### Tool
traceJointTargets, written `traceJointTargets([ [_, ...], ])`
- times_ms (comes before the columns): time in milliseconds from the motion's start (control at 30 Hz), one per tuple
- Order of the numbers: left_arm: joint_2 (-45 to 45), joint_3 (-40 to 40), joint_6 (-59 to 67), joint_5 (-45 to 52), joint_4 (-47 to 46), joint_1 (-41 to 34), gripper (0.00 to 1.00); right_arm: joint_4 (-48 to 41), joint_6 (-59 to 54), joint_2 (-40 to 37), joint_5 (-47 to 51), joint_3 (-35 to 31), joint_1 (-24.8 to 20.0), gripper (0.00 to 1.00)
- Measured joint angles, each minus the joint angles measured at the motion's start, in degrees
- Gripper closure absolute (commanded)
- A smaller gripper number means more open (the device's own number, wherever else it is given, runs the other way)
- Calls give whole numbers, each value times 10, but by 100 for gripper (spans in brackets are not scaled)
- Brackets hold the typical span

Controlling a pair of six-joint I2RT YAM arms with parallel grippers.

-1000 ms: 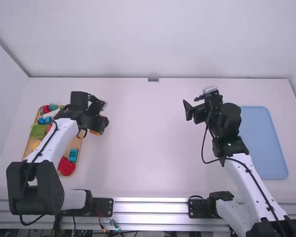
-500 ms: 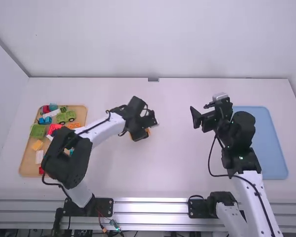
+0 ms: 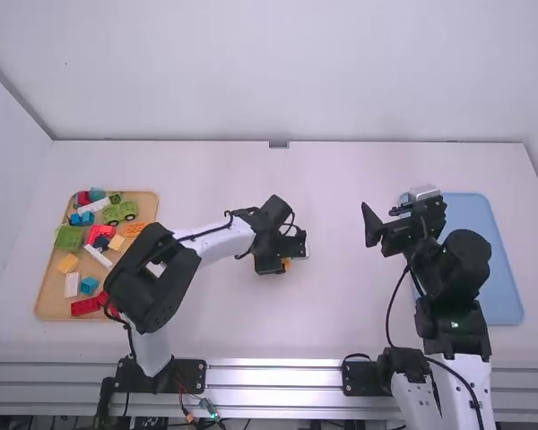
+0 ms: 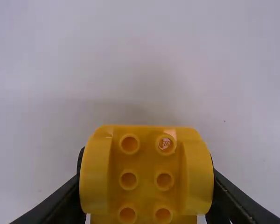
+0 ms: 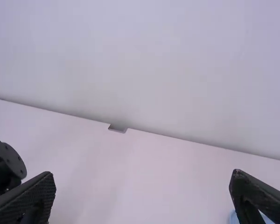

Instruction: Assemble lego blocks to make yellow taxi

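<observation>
The left gripper (image 4: 146, 186) holds a yellow block (image 4: 147, 161) near the middle of a white table (image 3: 251, 336), its fingers spread wide and pressed to the block's two curved sides. Six round studs face the wrist camera. With the table's far edge at twelve o'clock, the wooden tray (image 3: 50, 294) of parts sits at nine, loaded with green pieces (image 3: 118, 212), red blocks (image 3: 100, 235), a small yellow block (image 3: 69, 262), a white block (image 3: 72, 285) and a blue block (image 3: 89, 286). The right gripper (image 5: 142, 173) hangs between two and three o'clock from the left one, fingers well apart, nothing between them. A pale blue tray (image 3: 509, 303) lies at three.

The job appears to be at an early step: bringing a first piece of the taxi, probably part of its body, to the middle of the table, with no joined car in sight there. Whether the block touches the table cannot be told.

The next move likely calls for setting it down level, studs up, and easing the fingers apart without tipping it. A matching part would then have to come from the nine o'clock tray, with the right gripper perhaps steadying the base while the studs are pressed home.
</observation>
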Motion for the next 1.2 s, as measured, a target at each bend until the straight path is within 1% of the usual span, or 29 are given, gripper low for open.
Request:
traceJointTargets([
  [133,7,0,14,-1,3,0,98,7,0,14,0,0,7,1],
  [233,7,-6,21,-1,23,0,97,20,-1,31,0,0,18,1],
  [300,7,-19,24,-1,35,0,92,32,0,45,0,0,23,1],
  [333,7,-27,24,2,38,0,80,37,1,55,0,0,25,1],
  [367,7,-27,24,2,38,0,73,40,1,58,0,0,25,2],
  [400,7,-27,24,2,40,0,48,43,-1,63,0,0,26,2],
  [433,7,-27,27,1,43,0,1,48,-1,68,0,0,26,2],
  [567,7,-27,23,-1,37,0,1,59,0,80,0,0,26,1],
  [667,7,-22,21,-1,17,1,1,63,-1,85,0,0,26,1],
  [900,-2,45,18,1,-61,10,1,62,-1,83,0,0,26,1],
  [1033,-42,65,22,16,-82,38,1,63,-1,80,0,0,26,2],
  [1133,-96,68,-12,21,-82,89,1,63,-1,80,0,0,26,1],
  [1167,-96,68,-12,21,-82,89,1,63,-1,80,0,0,26,1],
  [1200,-114,70,-37,20,-85,117,1,64,-2,80,0,0,26,1],
])
